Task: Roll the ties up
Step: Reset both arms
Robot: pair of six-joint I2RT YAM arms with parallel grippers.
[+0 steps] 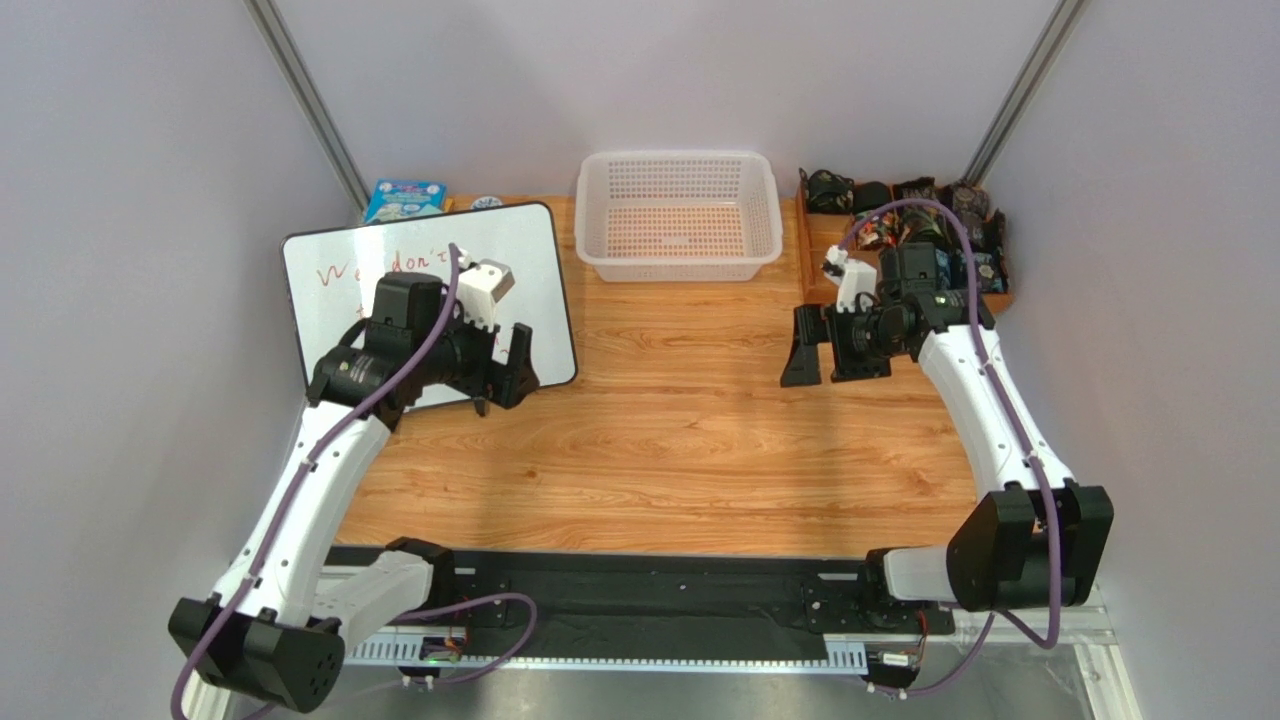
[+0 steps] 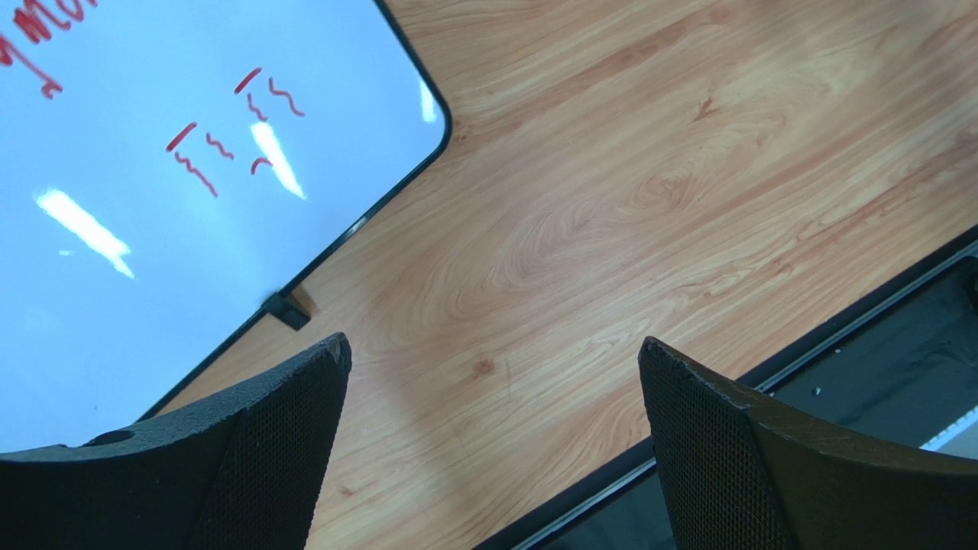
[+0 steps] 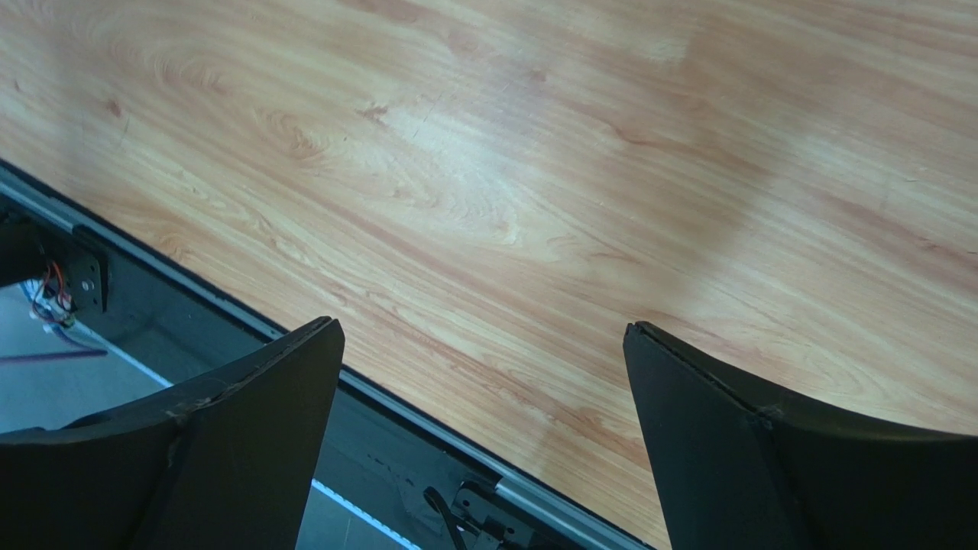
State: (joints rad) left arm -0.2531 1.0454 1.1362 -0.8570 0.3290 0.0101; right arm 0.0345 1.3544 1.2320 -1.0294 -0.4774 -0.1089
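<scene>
Two black two-fingered hands, left (image 1: 501, 375) and right (image 1: 827, 357), hover released and empty over the wooden surface (image 1: 676, 435); dark ties (image 1: 872, 197), too jumbled to count, seem heaped in one wooden tray (image 1: 810, 263) just beyond the right hand, which should lift out a single tie by one end; one white mesh basket (image 1: 676, 267) lies farther off.

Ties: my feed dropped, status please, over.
Left gripper, right gripper open, empty. No tie in plain view; dark items in far-right tray, unidentifiable. Whiteboard by left gripper.
</scene>
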